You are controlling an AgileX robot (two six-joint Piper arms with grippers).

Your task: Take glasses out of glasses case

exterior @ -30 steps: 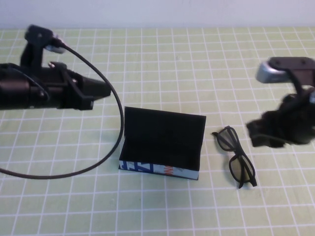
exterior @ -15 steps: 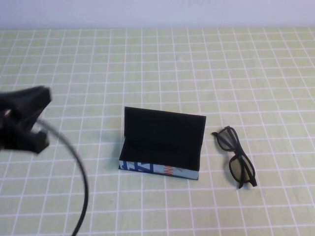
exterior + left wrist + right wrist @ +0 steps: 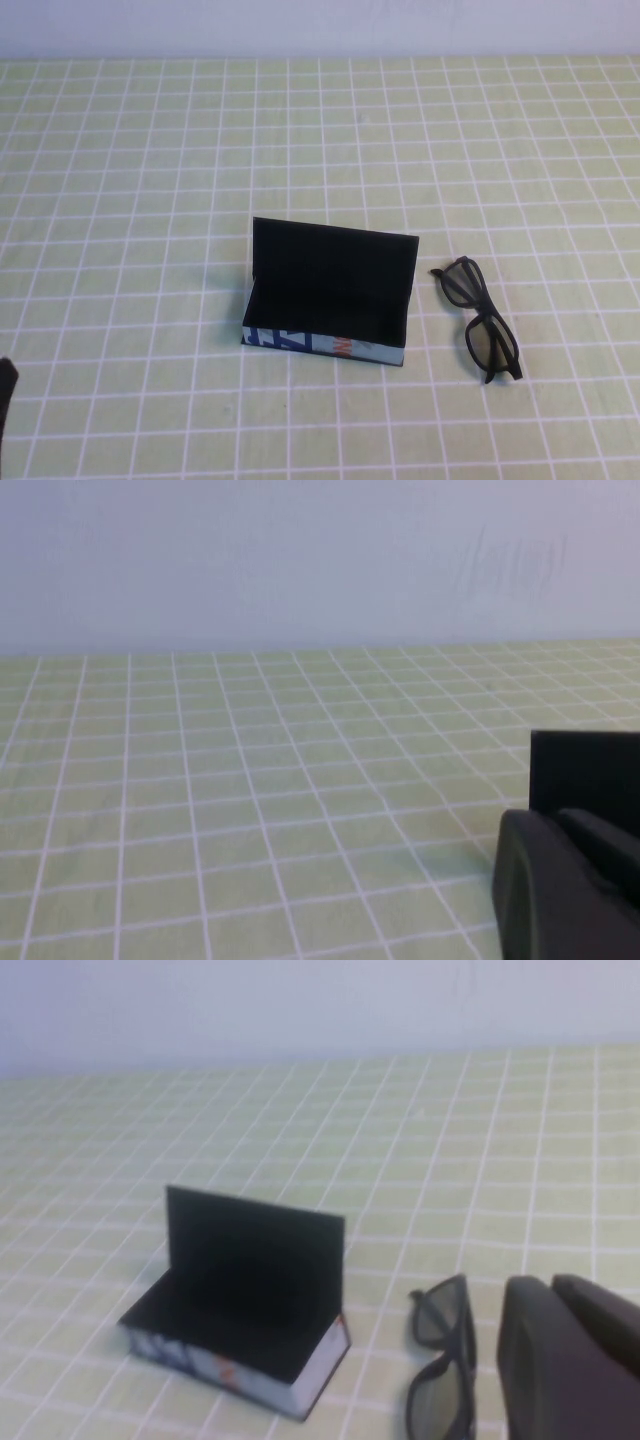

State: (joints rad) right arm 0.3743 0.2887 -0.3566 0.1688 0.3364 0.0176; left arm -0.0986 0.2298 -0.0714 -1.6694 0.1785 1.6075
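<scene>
The glasses case (image 3: pixel 330 310) stands open mid-table, its black flap lid upright and its light-blue printed side facing me. The inside looks empty. The black glasses (image 3: pixel 481 318) lie folded on the mat just right of the case, apart from it. In the right wrist view the case (image 3: pixel 250 1310) and the glasses (image 3: pixel 440 1375) both show, with my right gripper (image 3: pixel 553 1290) shut and empty, well above the table. My left gripper (image 3: pixel 555 820) is shut and empty, pulled back to the left of the case lid (image 3: pixel 590 770). In the high view only a dark sliver of the left arm (image 3: pixel 5 395) shows.
A green mat with a white grid (image 3: pixel 320 150) covers the table. A pale wall (image 3: pixel 300 560) runs along the far edge.
Both arms have drawn back out of the high view, the left one down and to the left. The case and glasses have not moved.
</scene>
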